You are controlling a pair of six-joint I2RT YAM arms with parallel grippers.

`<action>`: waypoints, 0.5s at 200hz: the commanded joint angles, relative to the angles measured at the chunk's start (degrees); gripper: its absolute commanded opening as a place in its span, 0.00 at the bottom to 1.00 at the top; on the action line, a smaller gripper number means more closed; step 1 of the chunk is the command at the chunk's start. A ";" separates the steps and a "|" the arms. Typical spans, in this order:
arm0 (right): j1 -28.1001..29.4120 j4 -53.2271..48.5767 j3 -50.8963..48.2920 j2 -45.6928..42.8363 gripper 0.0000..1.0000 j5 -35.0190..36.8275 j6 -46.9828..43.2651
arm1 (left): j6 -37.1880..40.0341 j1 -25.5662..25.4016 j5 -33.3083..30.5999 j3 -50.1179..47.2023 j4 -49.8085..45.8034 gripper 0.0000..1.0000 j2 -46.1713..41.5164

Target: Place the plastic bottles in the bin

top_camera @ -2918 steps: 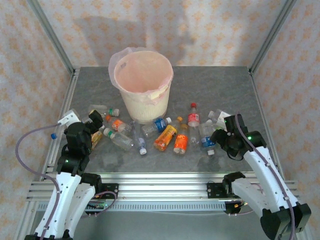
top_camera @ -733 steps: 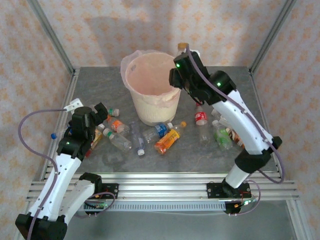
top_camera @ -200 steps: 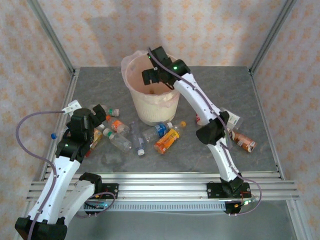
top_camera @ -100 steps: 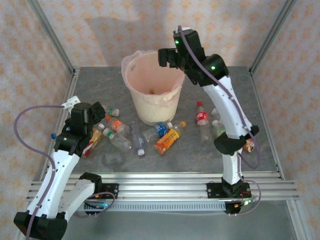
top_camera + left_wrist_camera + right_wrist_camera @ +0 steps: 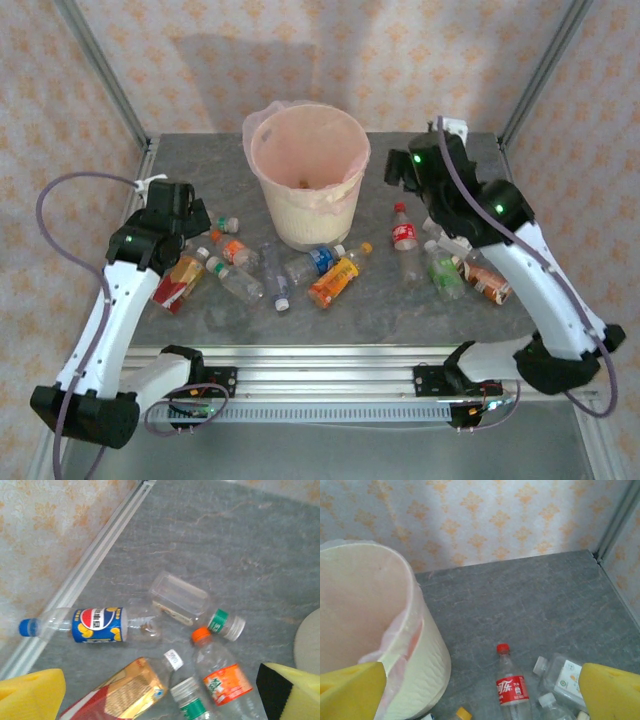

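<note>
Lying scattered on counter (image 5: 190, 160), plastic bottles (image 5: 330, 280) fan around bin (image 5: 300, 225) from 8 to 4 o'clock; bin stands at 12 o'clock of counter. Bottles likely light, thin-walled, slick, prone to roll or crush: grip mid-body across label. Both empty: left tool (image 5: 160, 695) apart above 8 o'clock cluster, right tool (image 5: 480, 692) apart at bin's 3 o'clock. Grey stone-look counter, patterned walls (image 5: 300, 50), aluminium frame (image 5: 100, 68).
</note>
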 commanded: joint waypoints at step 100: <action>-0.11 2.36 -14.10 -15.03 0.99 7.17 4.59 | 20.14 4.83 3.68 -7.17 -6.72 1.00 7.49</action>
